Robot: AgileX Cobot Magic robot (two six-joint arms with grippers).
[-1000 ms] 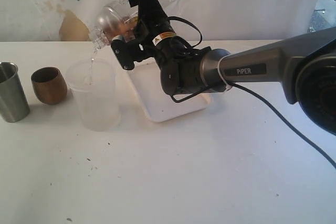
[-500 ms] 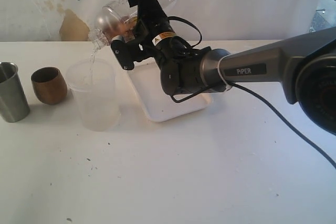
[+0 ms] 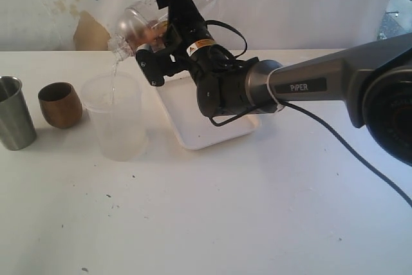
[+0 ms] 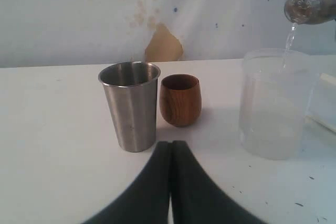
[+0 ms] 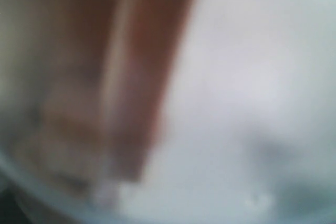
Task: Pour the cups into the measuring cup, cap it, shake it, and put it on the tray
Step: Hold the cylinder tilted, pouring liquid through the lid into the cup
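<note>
My right gripper (image 3: 166, 16) is shut on the clear plastic bottle (image 3: 132, 25), which it holds tilted high above the table with the mouth (image 4: 306, 4) pointing down. A thin stream of water (image 4: 287, 38) falls from the mouth into the frosted tub (image 3: 116, 117). The steel tumbler (image 3: 14, 113) and the wooden cup (image 3: 60, 104) stand upright left of the tub. The white tray (image 3: 187, 119) lies under the right arm. My left gripper (image 4: 170, 143) is shut and empty, well above the table in front of the tumbler (image 4: 131, 106) and the wooden cup (image 4: 180, 99). The right wrist view is a blur.
The frosted tub (image 4: 275, 103) stands between the wooden cup and the tray. The right arm's dark forearm (image 3: 302, 85) stretches across from the right edge. A white wall with a brown patch (image 3: 90, 33) runs along the back of the table.
The tilted bottle has barely shifted and water keeps running into the frosted tub. Nothing else has moved.
</note>
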